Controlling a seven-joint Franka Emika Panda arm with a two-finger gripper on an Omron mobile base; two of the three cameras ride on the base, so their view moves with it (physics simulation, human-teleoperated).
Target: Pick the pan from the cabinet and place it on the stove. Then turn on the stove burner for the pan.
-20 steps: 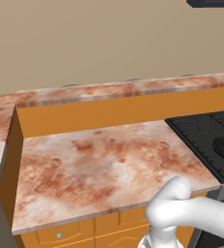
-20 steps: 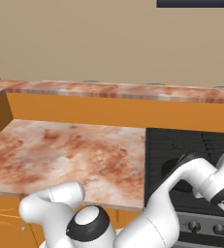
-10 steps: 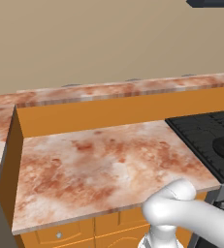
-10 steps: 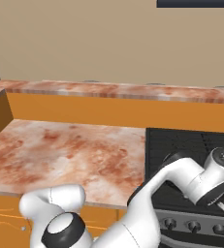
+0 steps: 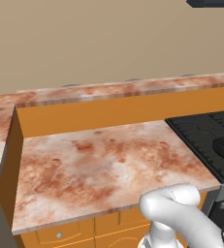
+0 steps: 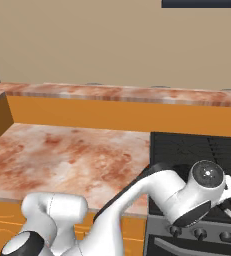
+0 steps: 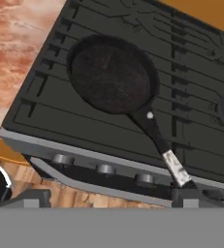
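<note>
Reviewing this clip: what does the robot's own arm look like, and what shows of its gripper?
The arm is glossy white, built of rounded tubular links with dark grey joint bands and a round dark-ringed cap. The gripper's two small fingertips are dark grey and blocky. No cables or markings show.

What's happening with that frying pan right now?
Jaws open, holding nothing. Pan sits on the stove, handle toward the knobs. Nothing blocking the knobs.

No readable text, as far as visible.
</note>
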